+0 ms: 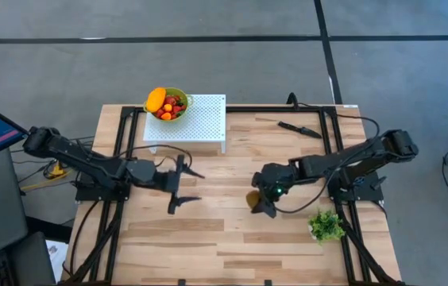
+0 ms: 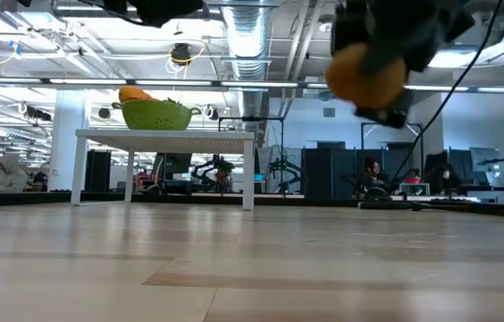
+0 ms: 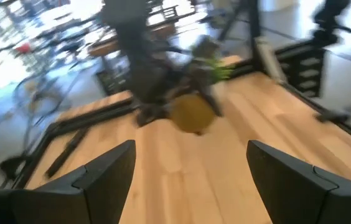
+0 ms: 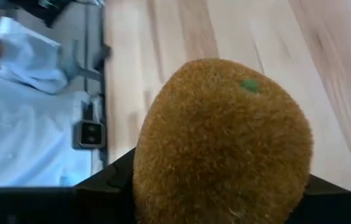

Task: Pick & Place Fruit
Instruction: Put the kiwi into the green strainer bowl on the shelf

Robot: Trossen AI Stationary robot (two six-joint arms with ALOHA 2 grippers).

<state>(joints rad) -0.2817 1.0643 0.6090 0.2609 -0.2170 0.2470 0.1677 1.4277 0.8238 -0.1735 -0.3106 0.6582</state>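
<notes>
Right claw (image 1: 260, 203): clamped partway on the kiwi (image 4: 225, 146), which fills the gap between its fingers.
Kiwi: lifted clear of the worktop (image 1: 232, 230), near the centre, right of the middle; its long axis cannot be told.
Left claw (image 1: 183, 184): spread wide, holding nothing, above the worktop's left half, facing the kiwi.
Bowl (image 1: 178, 113): green, on a white stand (image 1: 204, 123) at the far edge, holding an orange fruit (image 1: 156, 99) and small berries (image 1: 173, 106).

light: bright, even, from ceiling strips (low view, 12 o'clock) | blur: left wrist view smeared | shadows: faint
</notes>
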